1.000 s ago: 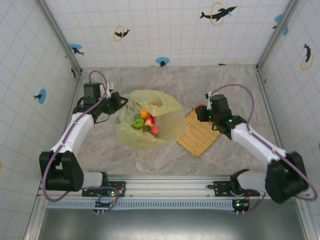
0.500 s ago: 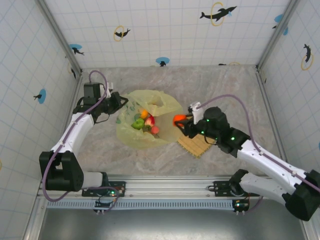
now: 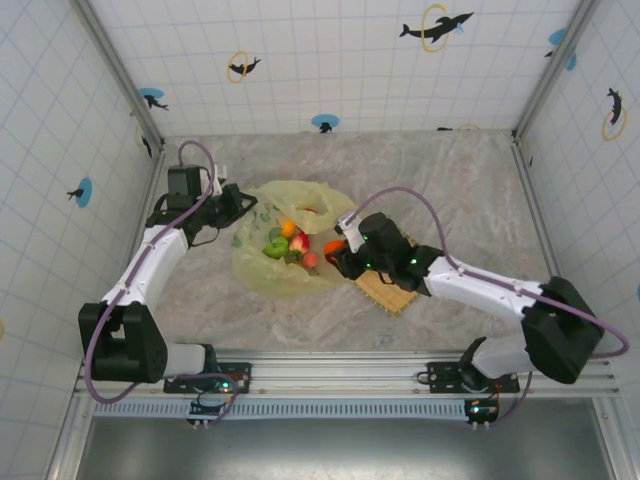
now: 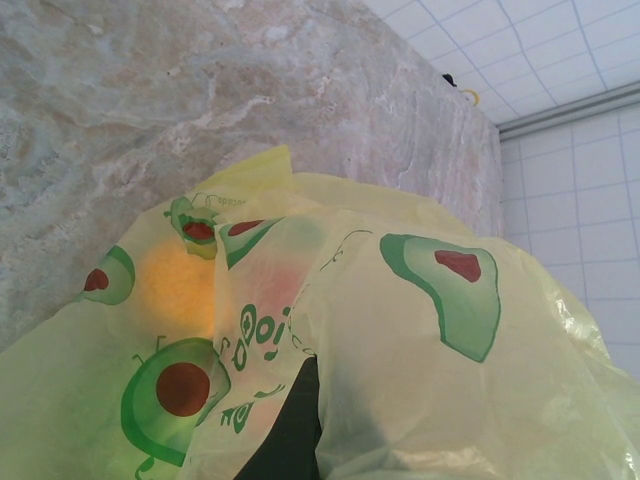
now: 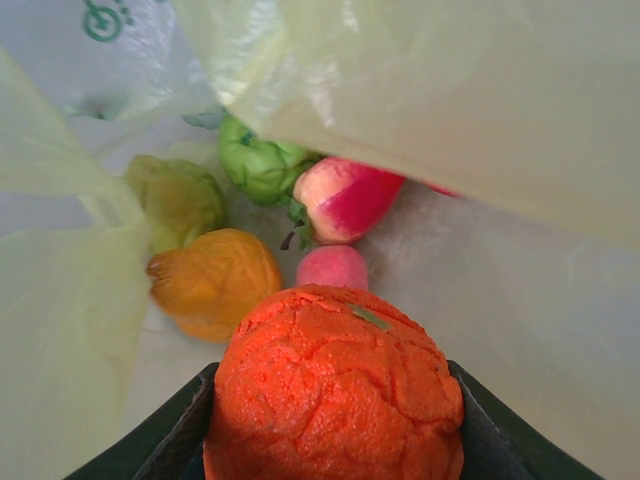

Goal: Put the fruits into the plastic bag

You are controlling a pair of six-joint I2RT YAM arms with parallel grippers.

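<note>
We see the right pincer [image 3: 337,250] clamped on a round orange fruit [image 5: 335,385]. Its dark fingers [image 5: 170,440] press against either side, jaws about half apart around the ball. From above, that fruit sits at the right rim of the plastic bag [image 3: 258,275], which lies on the counter [image 3: 450,180] between the two arms. The woven mat [image 3: 395,288] is just beside the bag on the right. The left pincer [image 3: 240,205] is shut on the bag's left edge. In its wrist view the printed film drapes over it, so we judge it is holding the mouth up.

The coming move turns on where the pile lies. The other fruits in the bag, a green one [image 5: 262,160], a red-and-pink one [image 5: 345,198], a small pink one [image 5: 333,268] and a yellow-orange one [image 5: 215,280], lie straight ahead of and below the held orange in the right wrist view. From above, they lie to its left. A fold of the upper film hangs across the top right of that view, close over the pile. The orange is round, so it has no long axis to line up; only depth matters. We judge the right arm should carry it a little deeper under that fold before letting go, or it may roll out over the rim toward the mat
</note>
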